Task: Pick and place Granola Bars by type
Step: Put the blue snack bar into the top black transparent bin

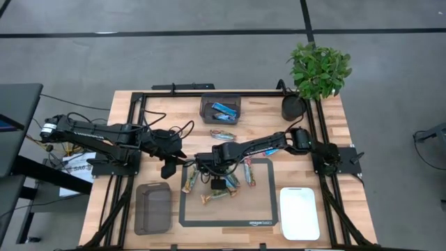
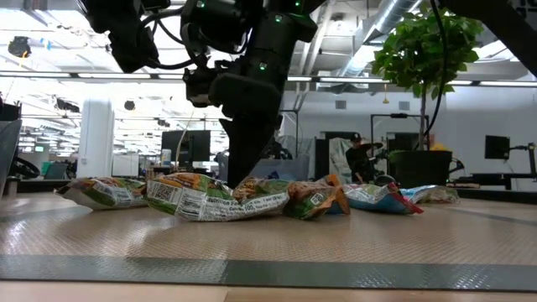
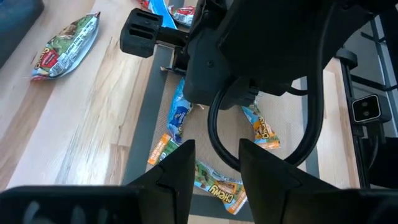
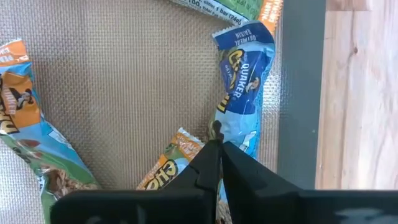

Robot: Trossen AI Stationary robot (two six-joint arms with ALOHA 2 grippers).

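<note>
Shiny wrapped Granola Bars (image 1: pixel 217 183) lie flat and scattered, some overlapping, on the mat. A blue Quaker bar (image 4: pixel 242 81) lies near the mat's edge, an orange-ended bar (image 4: pixel 168 165) just beside it. More blue bars (image 1: pixel 224 109) lie in a bin, and one bar (image 1: pixel 223 134) lies alone on the bare surface.

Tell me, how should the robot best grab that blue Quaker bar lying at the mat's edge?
Probably from straight above, fingers across the narrow width of the blue Quaker bar near its middle: it lies flat on the mat, so its sides are the easiest to pinch.
</note>
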